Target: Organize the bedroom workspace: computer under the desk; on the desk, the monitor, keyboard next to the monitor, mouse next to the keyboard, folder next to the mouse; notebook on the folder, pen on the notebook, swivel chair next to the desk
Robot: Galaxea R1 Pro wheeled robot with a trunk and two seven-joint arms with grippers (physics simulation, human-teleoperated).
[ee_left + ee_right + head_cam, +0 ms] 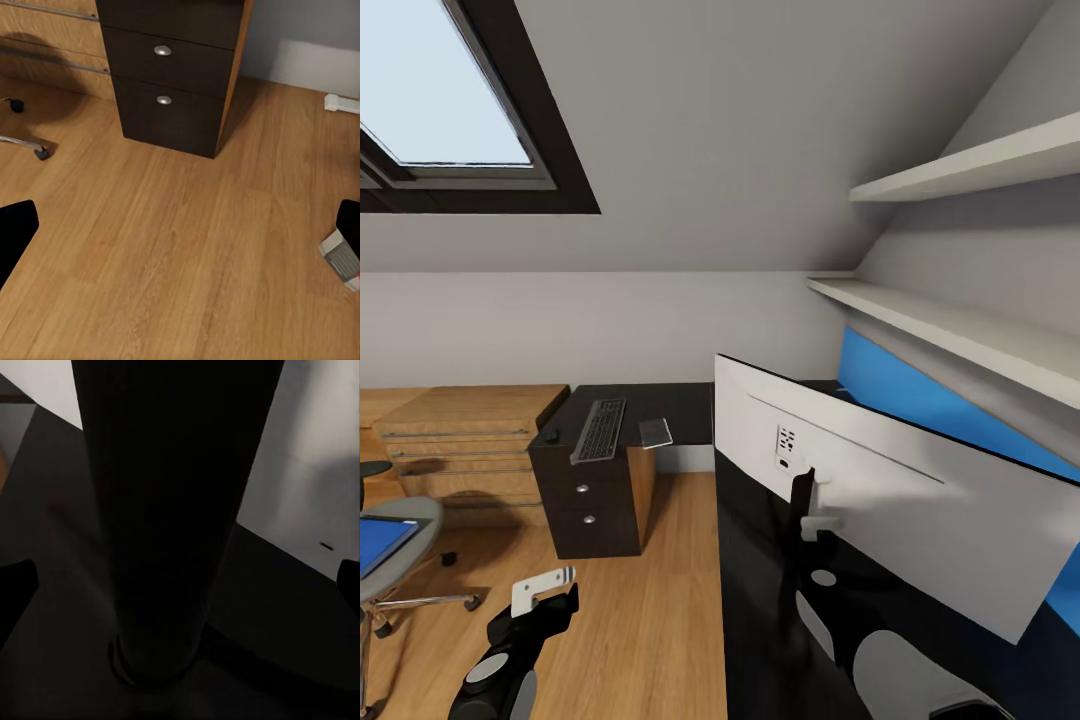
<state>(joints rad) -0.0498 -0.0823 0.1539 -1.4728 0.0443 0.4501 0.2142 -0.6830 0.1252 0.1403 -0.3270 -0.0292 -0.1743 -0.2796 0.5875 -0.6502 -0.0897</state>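
Jaws spread on the right gripper [180, 585] around the white flat-panel monitor's [880, 490] black stand [176, 510] — top-heavy, it might tip.

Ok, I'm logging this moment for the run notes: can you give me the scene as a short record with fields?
monitor: large white-backed monitor, seen from behind, close to the head camera
keyboard: dark keyboard on the dark desk
mouse: small black mouse left of the keyboard
drawers: dark drawer unit with round silver knobs
chair: grey swivel chair carrying a blue folder
left gripper: open over wooden floor
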